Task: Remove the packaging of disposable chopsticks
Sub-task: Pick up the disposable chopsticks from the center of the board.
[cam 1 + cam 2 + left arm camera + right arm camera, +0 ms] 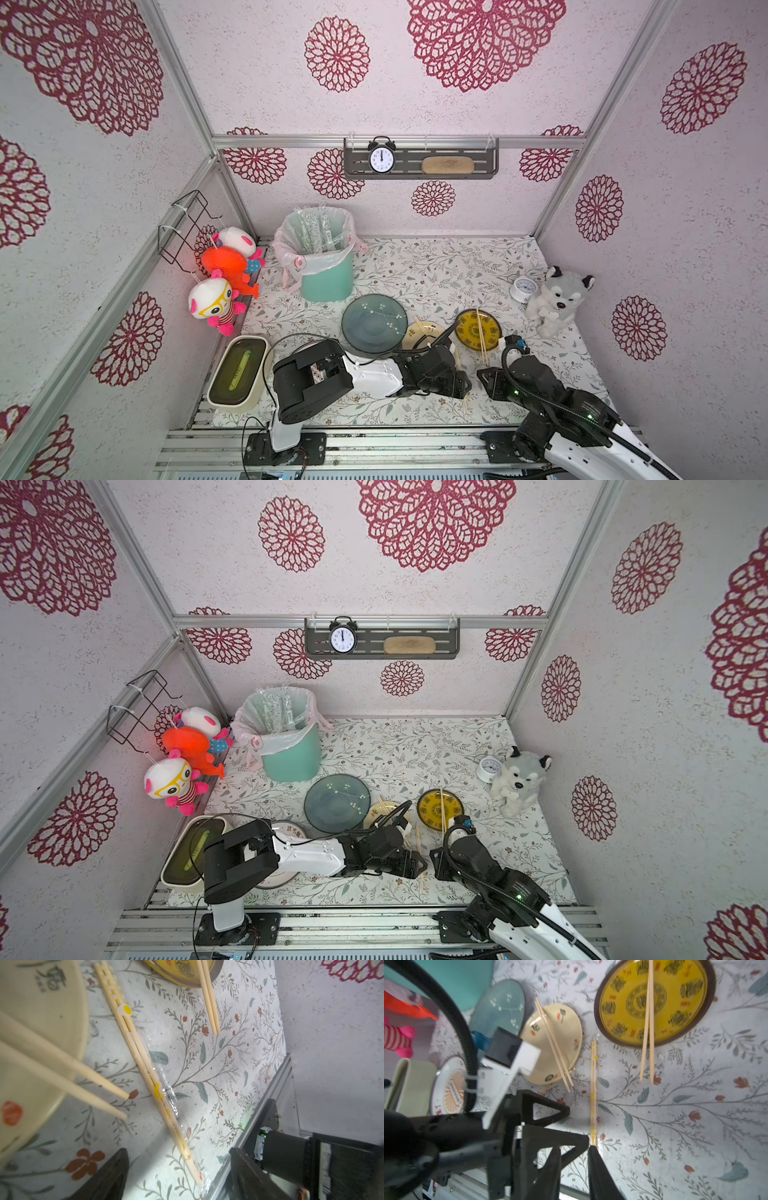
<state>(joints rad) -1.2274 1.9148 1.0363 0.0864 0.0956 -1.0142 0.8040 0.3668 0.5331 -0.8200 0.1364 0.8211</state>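
A pair of disposable chopsticks (143, 1059) lies on the flowered table, its whole length still inside the clear crinkly packaging (166, 1088). In both top views it lies between the two arms (462, 374) (420, 854). My left gripper (178, 1155) is open, its fingers (118, 1169) standing wide on either side of the near end without touching it. My right gripper (575, 1159) is open by a small gap with nothing in it. One right fingertip (592, 1151) covers the pair's near end (593, 1105). More packaging (322, 235) lies in the bin.
Bare chopstick pairs rest on the yellow plate (494, 332) and on the cream dish (432, 332). A blue-grey plate (374, 324), a mint bin with a pink liner (328, 282), a cream box (239, 374), a small clock (523, 289) and a husky plush (557, 299) stand around.
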